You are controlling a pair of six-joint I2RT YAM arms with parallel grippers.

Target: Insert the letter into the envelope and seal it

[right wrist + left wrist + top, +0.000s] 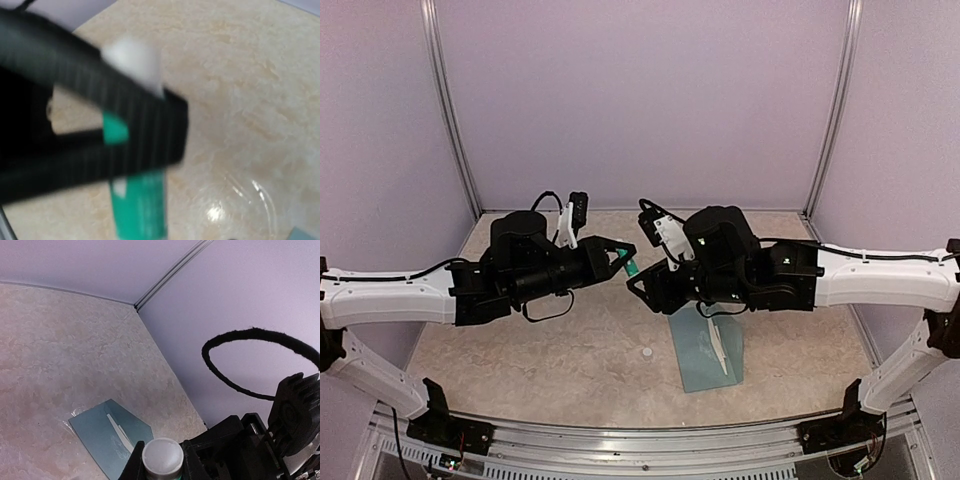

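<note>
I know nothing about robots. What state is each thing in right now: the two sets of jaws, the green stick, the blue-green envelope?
left gripper: jaws shut on the glue stick.
glue stick: gripped, white end showing; cannot tell whether it is capped.
right gripper: close beside the stick; jaws about half open and closing.
envelope: flat on the table, pointed flap seemingly open, white strip showing on it.
</note>
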